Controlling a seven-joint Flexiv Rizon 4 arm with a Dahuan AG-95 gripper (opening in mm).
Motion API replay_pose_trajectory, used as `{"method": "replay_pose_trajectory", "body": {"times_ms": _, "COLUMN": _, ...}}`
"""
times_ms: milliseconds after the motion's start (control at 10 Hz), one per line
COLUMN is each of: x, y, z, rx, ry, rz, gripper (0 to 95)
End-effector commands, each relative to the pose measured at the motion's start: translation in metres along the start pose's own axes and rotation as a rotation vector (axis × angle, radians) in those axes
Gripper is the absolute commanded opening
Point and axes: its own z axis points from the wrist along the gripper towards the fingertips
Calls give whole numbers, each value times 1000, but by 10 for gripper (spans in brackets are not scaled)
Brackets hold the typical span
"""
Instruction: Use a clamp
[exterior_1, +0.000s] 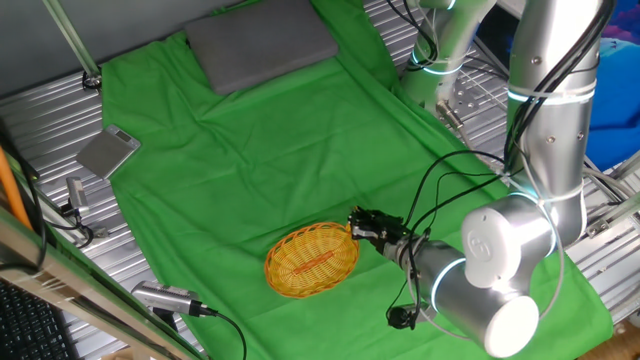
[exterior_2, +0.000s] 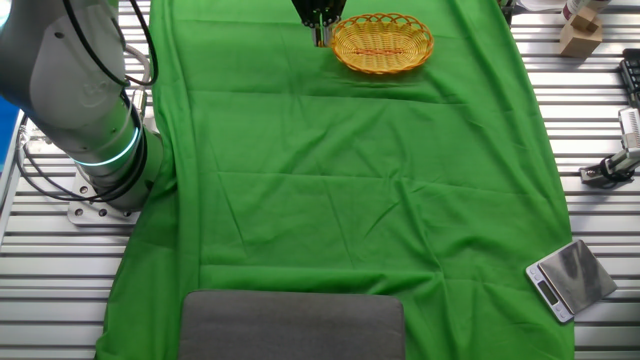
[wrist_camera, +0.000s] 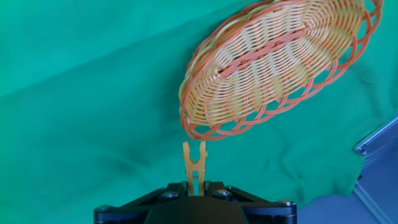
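Note:
My gripper (wrist_camera: 194, 185) is shut on the clamp (wrist_camera: 194, 163), a tiny yellow-orange clip whose two prongs stick out past the fingers in the hand view. The prong tips sit just short of the rim of the oval wicker basket (wrist_camera: 280, 65), with a small gap between them. In one fixed view the gripper (exterior_1: 362, 224) hovers low at the right edge of the basket (exterior_1: 311, 260). In the other fixed view the gripper (exterior_2: 320, 32) hangs at the left rim of the basket (exterior_2: 383, 43); the clamp is too small to make out there.
A green cloth (exterior_2: 340, 190) covers the table. A grey pad (exterior_1: 262, 42) lies at the cloth's far end. A small silver scale (exterior_2: 569, 279) rests on the metal table beside the cloth. Cables and a camera (exterior_1: 165, 298) sit near the table edge.

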Motion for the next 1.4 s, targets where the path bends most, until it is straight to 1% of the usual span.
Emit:
{"method": "replay_pose_trajectory", "body": {"times_ms": 100, "x": -4, "y": 0, "z": -1, "rx": 0, "ry": 5, "rz": 1, "gripper": 0}}
{"method": "replay_pose_trajectory", "body": {"times_ms": 500, "x": -6, "y": 0, "z": -1, "rx": 6, "ry": 13, "rz": 3, "gripper": 0}}
{"method": "replay_pose_trajectory", "body": {"times_ms": 800, "x": -9, "y": -1, "z": 3, "rx": 13, "ry": 19, "rz": 10, "gripper": 0}}
{"method": "replay_pose_trajectory", "body": {"times_ms": 1000, "x": -9, "y": -1, "z": 4, "rx": 13, "ry": 14, "rz": 16, "gripper": 0}}
{"method": "replay_pose_trajectory", "body": {"times_ms": 1200, "x": -10, "y": -1, "z": 5, "rx": 6, "ry": 3, "rz": 21, "gripper": 0}}
{"method": "replay_pose_trajectory", "body": {"times_ms": 1400, "x": -11, "y": -1, "z": 6, "rx": 5, "ry": 1, "rz": 23, "gripper": 0}}
